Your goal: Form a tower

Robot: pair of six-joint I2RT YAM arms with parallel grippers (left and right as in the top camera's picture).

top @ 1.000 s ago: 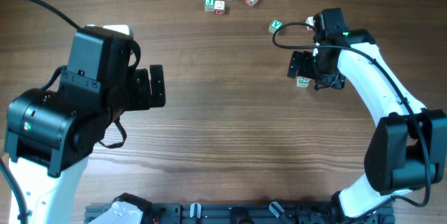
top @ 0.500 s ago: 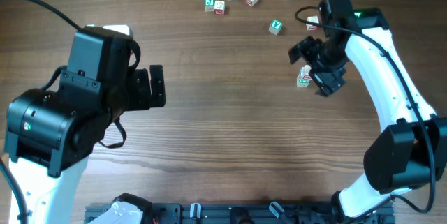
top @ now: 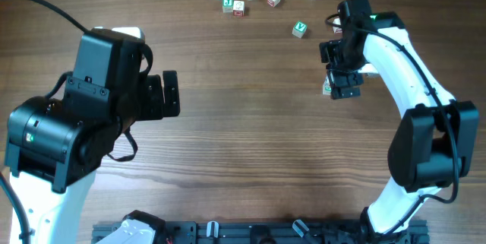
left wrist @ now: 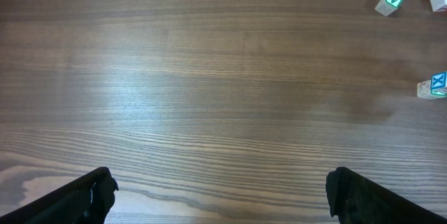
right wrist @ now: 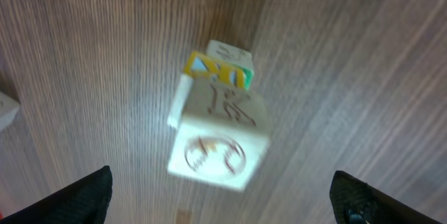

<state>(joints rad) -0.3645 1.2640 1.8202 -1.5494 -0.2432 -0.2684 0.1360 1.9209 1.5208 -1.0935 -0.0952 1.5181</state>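
Right gripper (top: 339, 69), jaws wide open, hovers over the tower (right wrist: 218, 128): at least three wooden cubes, likely light, rigid, easily toppled; best pinched on flat opposite sides

Left arm (top: 106, 69) of bulky black housings on white links, right arm (top: 402, 65) slimmer, white with black joints, black cables (top: 53, 7), green lights (top: 31, 137), black-fingered left tool (left wrist: 220, 185)

Pale tower (right wrist: 218, 137), brown-grained table (left wrist: 209, 77)
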